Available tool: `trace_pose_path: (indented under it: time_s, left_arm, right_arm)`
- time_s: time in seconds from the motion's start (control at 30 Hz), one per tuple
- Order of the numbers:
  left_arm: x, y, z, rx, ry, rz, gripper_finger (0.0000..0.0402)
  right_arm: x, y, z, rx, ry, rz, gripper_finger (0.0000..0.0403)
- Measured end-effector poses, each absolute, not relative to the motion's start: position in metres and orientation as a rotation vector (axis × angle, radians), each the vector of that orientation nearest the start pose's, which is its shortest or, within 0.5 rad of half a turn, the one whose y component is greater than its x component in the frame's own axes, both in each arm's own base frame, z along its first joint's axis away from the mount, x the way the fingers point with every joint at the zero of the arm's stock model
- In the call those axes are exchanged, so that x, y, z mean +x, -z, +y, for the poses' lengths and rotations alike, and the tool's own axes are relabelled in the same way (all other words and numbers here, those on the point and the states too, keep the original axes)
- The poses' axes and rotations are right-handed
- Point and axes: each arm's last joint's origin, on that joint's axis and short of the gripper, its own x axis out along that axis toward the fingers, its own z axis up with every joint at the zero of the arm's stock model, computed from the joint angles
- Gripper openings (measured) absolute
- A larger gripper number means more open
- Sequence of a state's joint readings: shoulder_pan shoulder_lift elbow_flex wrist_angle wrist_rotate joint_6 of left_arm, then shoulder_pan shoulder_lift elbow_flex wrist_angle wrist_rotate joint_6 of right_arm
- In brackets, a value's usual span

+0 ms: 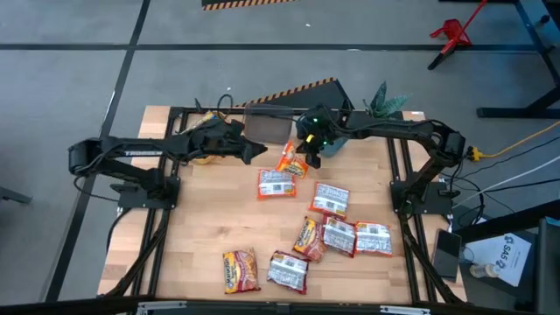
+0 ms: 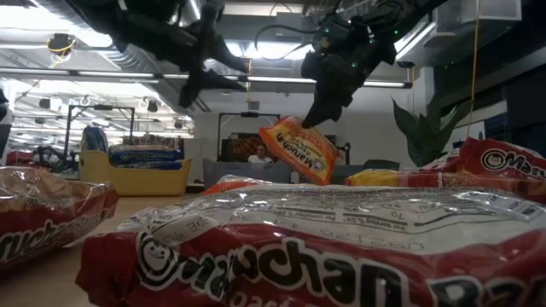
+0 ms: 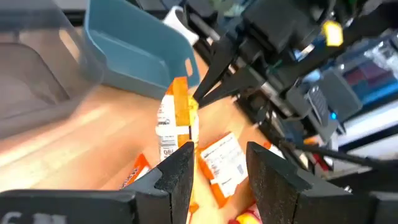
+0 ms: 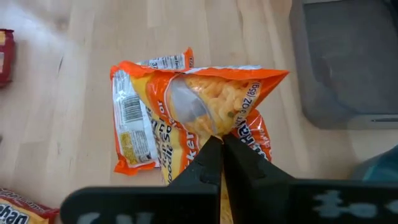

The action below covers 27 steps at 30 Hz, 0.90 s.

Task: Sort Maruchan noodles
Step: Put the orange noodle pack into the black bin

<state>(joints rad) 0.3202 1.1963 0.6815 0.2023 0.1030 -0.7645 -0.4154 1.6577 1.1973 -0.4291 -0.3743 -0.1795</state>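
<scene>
An orange-yellow noodle packet (image 4: 217,99) hangs above the far middle of the table, with my right gripper (image 4: 222,146) shut on it. My right gripper (image 1: 308,157) comes from the far right. Another orange packet (image 4: 134,127) lies flat on the wood just under it. My left gripper (image 1: 256,150) hovers a short way to the left of the hanging packet (image 3: 177,118), its fingers (image 3: 180,177) open with nothing between them. Several red-silver and orange packets (image 1: 331,199) lie flat over the table's middle and near part. My right gripper pinches the orange packet between its two fingers at its upper end (image 3: 186,99), where the wrapper puckers toward the fingertips (image 4: 214,127). The fingers slant down from the far right. The packet hangs tilted below them (image 2: 299,149), lifted clear of the table.
A grey bin (image 1: 267,129) and a teal bin (image 3: 137,56) stand along the far edge behind the grippers. A yellow bin (image 2: 141,175) with blue packets in it stands at the far left. Bare wood lies at the table's left side (image 1: 188,227).
</scene>
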Motion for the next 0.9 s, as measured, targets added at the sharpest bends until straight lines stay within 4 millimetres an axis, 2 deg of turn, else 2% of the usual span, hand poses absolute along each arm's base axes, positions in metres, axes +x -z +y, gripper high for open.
trace_pose_path:
  time_s: [0.37,0.63,0.73,0.9]
  left_arm:
    - [0.273,-0.225,0.082,-0.807,-0.158,0.263,0.014]
    - [0.284,-0.216,0.08,-0.828,-0.096,0.251,0.0143]
    - [0.286,-0.211,0.081,-0.841,-0.099,0.269,0.016]
    - [0.29,-0.201,0.081,-0.881,-0.098,0.31,0.0214]
  right_arm:
    - [0.33,-0.24,-0.117,0.15,-0.085,0.798,0.0]
    - [0.332,-0.24,-0.113,0.144,-0.095,0.799,0.0]
    - [0.332,-0.24,-0.113,0.144,-0.096,0.796,0.0]
    - [0.332,-0.24,-0.113,0.145,-0.096,0.8,0.0]
